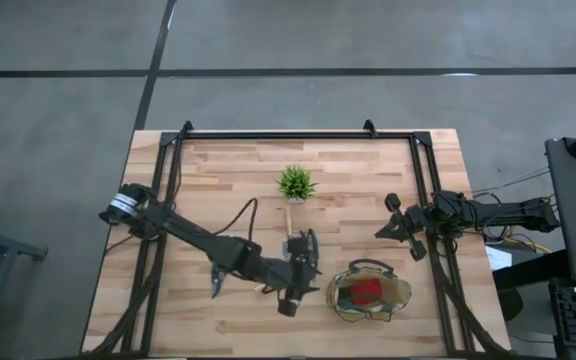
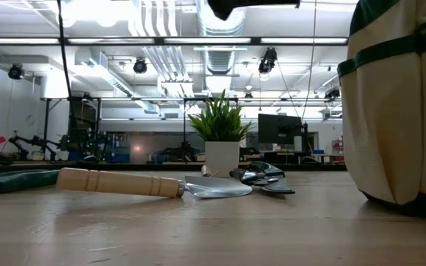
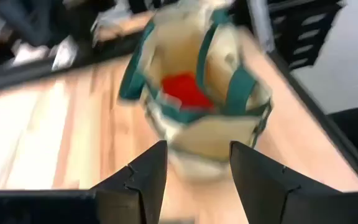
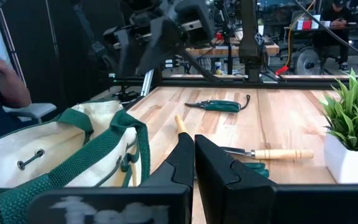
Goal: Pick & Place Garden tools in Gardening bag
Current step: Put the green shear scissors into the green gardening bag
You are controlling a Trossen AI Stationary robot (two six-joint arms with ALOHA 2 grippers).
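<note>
gardening bag (image 3: pixel 201 106) beyond left gripper (image 3: pixel 194 168)

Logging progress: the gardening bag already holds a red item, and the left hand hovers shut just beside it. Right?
Not quite. The left hand is open, its fingers apart, as the left wrist view shows. The rest stands: the gardening bag does hold a red item, and that hand hovers just beside it.

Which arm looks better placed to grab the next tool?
The left. Its gripper is open over the middle of the table, beside the bag and near a trowel. The right gripper is shut and waits by the table's edge.
</note>
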